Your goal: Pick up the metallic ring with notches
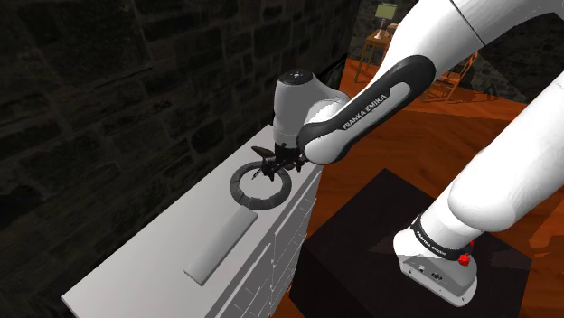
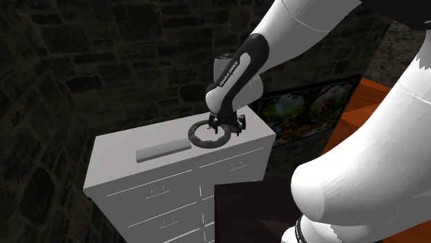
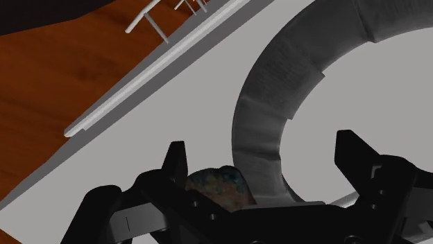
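A grey ring with notches (image 1: 256, 203) lies flat on the top of a pale dresser (image 1: 154, 253), near its end by the arm. My gripper (image 1: 276, 167) points down onto the ring's side nearest the arm. In the second exterior view the gripper (image 2: 222, 128) stands over the ring (image 2: 204, 143) at the edge towards the dresser's right end. In the wrist view the gripper (image 3: 264, 163) is open. Its two fingers straddle the ring's band (image 3: 270, 90), one outside and one inside the hoop, with gaps on both sides.
A flat grey bar (image 1: 221, 244) lies on the dresser top beyond the ring, lengthwise. The dresser's drawer front (image 2: 173, 200) drops to an orange-brown floor (image 3: 41, 104). My black stand (image 1: 361, 244) is beside the dresser. A dark stone wall (image 1: 108, 81) backs it.
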You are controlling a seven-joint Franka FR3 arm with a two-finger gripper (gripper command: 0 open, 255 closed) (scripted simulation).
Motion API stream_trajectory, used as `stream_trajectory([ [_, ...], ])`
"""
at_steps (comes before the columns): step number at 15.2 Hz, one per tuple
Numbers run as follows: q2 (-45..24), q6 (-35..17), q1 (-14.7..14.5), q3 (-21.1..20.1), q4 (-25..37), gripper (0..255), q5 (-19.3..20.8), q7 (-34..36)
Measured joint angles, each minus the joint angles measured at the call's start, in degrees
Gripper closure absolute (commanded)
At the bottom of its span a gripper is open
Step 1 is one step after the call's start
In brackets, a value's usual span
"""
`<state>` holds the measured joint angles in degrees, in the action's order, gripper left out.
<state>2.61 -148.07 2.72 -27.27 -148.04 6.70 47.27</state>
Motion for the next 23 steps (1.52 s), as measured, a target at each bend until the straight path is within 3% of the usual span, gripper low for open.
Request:
stream_trajectory([
  [1,-0.4,-0.5,0.1,0.0,-0.1,0,0.5,0.4],
  [2,-0.7,-0.8,0.1,0.0,-0.2,255,0.8,0.7],
  [12,-0.9,-1.2,0.1,-0.2,0.1,255,1.3,0.9],
  [23,6.8,7.5,-1.3,0.6,1.5,255,-5.9,-4.6],
])
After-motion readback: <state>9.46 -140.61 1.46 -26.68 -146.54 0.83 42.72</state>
